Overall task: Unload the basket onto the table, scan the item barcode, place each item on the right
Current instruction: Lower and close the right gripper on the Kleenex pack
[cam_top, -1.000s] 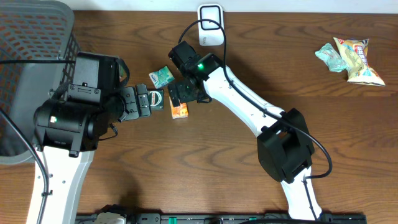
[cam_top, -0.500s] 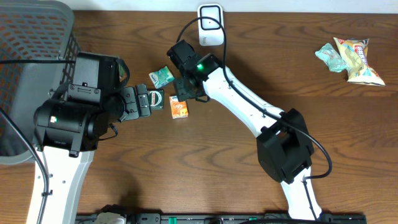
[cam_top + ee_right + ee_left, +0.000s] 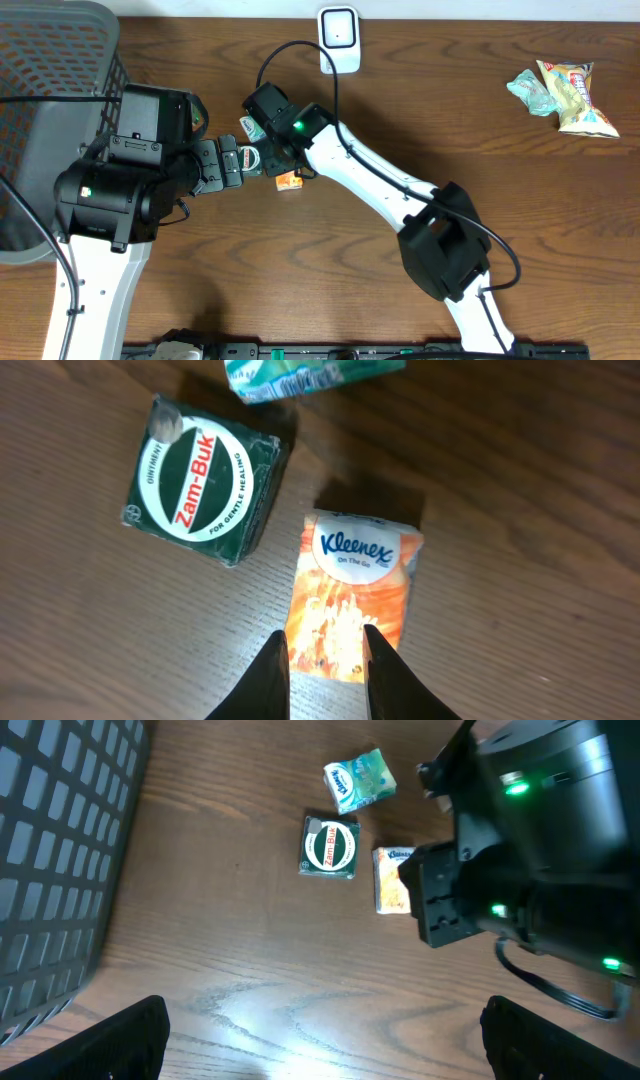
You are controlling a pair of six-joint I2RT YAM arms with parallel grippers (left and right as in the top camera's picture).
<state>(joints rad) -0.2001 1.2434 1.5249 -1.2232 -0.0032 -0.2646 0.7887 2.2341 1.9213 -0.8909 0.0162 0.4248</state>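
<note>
Wood table (image 3: 560, 220), Kleenex pack (image 3: 355, 595) flat left of centre, just beside Zam-Buk box (image 3: 205, 480): likely light, soft, slick film, so right gripper (image 3: 325, 660) pinching its short end across the width looks right; left gripper (image 3: 320, 1030) gapes wide, empty.

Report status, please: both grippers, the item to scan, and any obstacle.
Left gripper open, holding nothing. Right gripper above the Kleenex pack, fingers nearly closed, grip not confirmed. Zam-Buk box close beside the pack, not touching.
</note>
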